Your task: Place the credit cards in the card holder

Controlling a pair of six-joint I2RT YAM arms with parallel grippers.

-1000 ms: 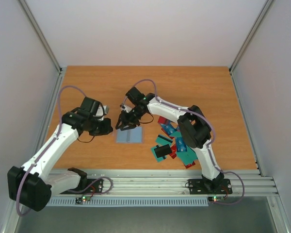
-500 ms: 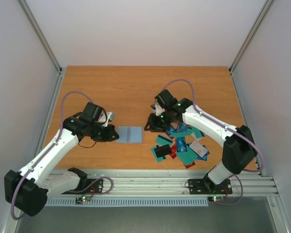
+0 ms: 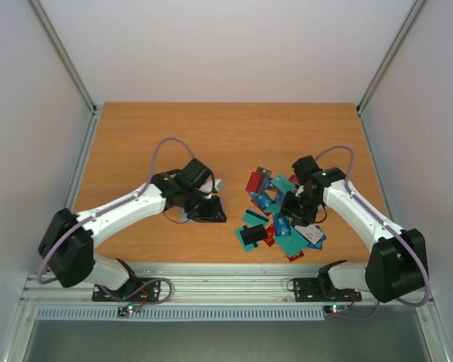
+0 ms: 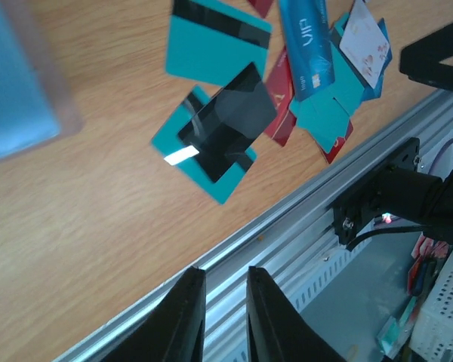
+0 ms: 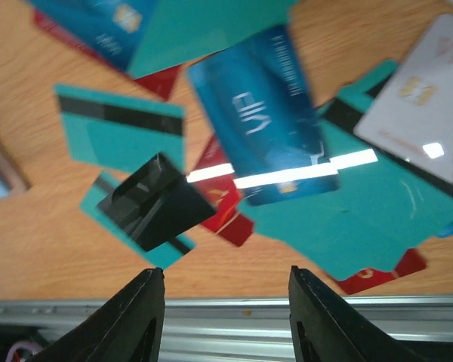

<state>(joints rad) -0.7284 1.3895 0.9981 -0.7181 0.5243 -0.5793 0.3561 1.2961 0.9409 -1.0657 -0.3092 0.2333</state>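
Top view: the credit cards [image 3: 275,226] lie in a loose overlapping heap on the bench [image 3: 136,136], right of centre, many of them and mostly teal. The left end effector [image 3: 209,209] sits low just left of the heap and covers most of the card holder [image 4: 15,98]. The right end effector [image 3: 297,213] hangs over the heap.

Left wrist view: the fingers are only slightly parted, with nothing between them. The card holder is a blurred blue slab in the upper-left corner, flat on the bench, near the closest teal card but apart from it. Whether any card is inside it — cannot tell.

Right wrist view: the fingers are spread wide and empty, above a black card [image 5: 155,204] and a blue card [image 5: 264,128] in the heap.

Judgement: early stage — a whole heap is loose, no card is gripped, so picking and sliding in are mostly left to do.
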